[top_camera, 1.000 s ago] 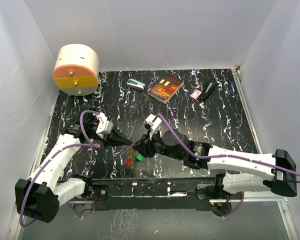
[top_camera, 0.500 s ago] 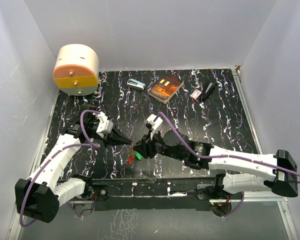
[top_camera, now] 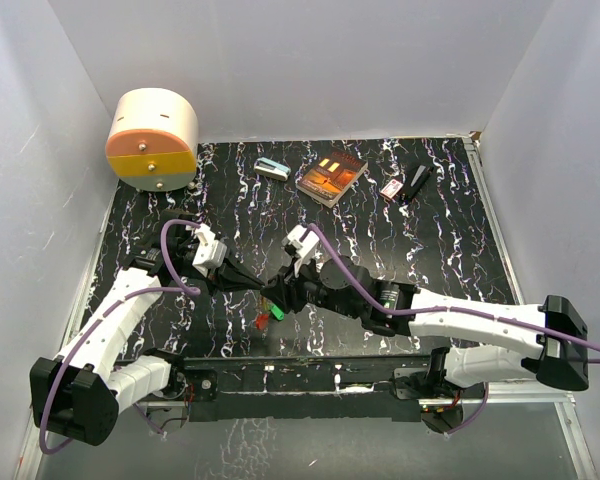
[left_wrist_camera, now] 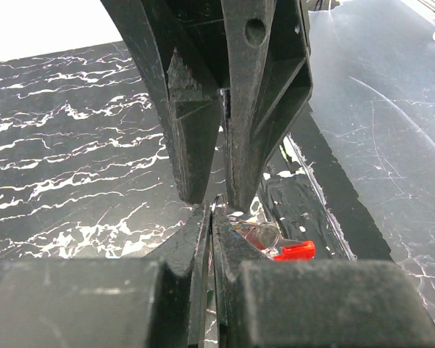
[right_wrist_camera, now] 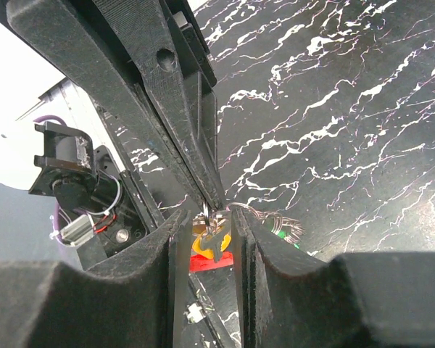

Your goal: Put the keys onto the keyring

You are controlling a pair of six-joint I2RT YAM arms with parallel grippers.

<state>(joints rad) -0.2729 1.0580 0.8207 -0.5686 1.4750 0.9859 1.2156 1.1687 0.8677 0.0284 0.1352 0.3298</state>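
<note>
My left gripper [top_camera: 264, 289] is shut on the thin wire keyring [left_wrist_camera: 255, 230] and holds it well above the table near the front edge. The keys hang from the ring. A yellow key [right_wrist_camera: 203, 245] and a red key [right_wrist_camera: 212, 262] sit below the left fingertips [right_wrist_camera: 212, 194], and a green key [right_wrist_camera: 286, 233] lies to the right. In the top view the keys [top_camera: 270, 315] show as red and green. My right gripper [top_camera: 278, 294] meets the left one tip to tip. Its jaws stand a little apart, with the yellow key in the gap. The pink key is out of view.
A round cream and orange drawer box [top_camera: 152, 140] stands at the back left. A small teal-and-white box [top_camera: 271, 168], a book [top_camera: 331, 176], a small red-and-white box [top_camera: 391, 188] and a black object [top_camera: 417, 182] lie along the back. The table's front rail [top_camera: 310, 372] runs below the keys.
The right gripper tip has shifted slightly left and closer to the left one. The keys under them have moved a little with the ring.
</note>
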